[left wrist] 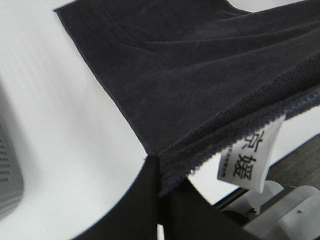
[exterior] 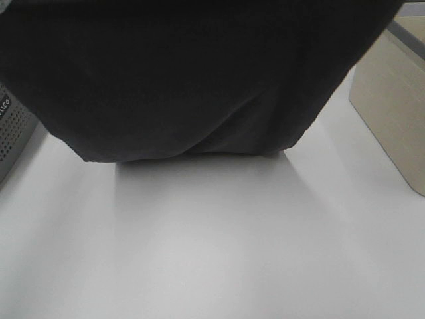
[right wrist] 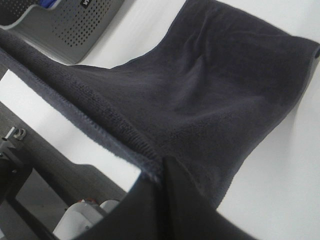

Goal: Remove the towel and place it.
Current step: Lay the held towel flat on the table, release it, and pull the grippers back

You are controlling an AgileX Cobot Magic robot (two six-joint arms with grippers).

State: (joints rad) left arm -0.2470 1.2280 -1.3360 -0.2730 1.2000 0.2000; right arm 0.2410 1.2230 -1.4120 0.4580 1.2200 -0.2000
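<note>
We pinch towel [exterior: 186, 80] hem tight in left gripper [left wrist: 160, 172] and right gripper [right wrist: 163, 172]; hem is held up above worktop [exterior: 212, 252], tail hanging below it.

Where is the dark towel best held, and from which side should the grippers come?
Grip the towel at its hemmed edge, with the two grippers apart, coming edge-on so the jaws close across the hem. The cloth is limp; the thicker hem probably gives a firm bite, and two holds keep it spread. The left gripper and right gripper pinch it so.
</note>
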